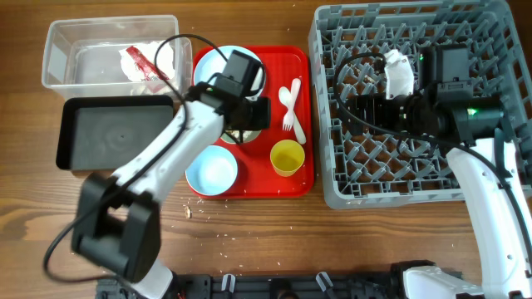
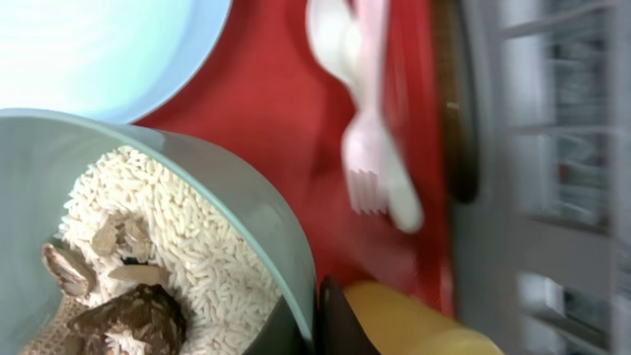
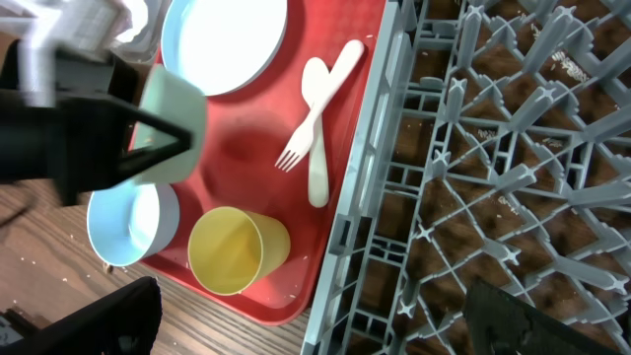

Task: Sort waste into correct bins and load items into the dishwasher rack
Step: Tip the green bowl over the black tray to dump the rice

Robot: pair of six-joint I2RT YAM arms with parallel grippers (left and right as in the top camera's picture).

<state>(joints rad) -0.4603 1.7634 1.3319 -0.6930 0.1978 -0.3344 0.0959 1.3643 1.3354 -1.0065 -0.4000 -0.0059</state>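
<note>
My left gripper is shut on the rim of the pale green bowl; the pinch shows in the left wrist view. The bowl holds white rice and brown food scraps and hangs tilted above the red serving tray; it also shows in the right wrist view. On the tray lie the light blue plate, light blue bowl, yellow cup, and white fork and spoon. My right gripper is open and empty over the grey dishwasher rack.
The clear tub at the back left holds the red wrapper and white napkin. The black tray lies in front of it. Crumbs lie on the wood in front of the red tray.
</note>
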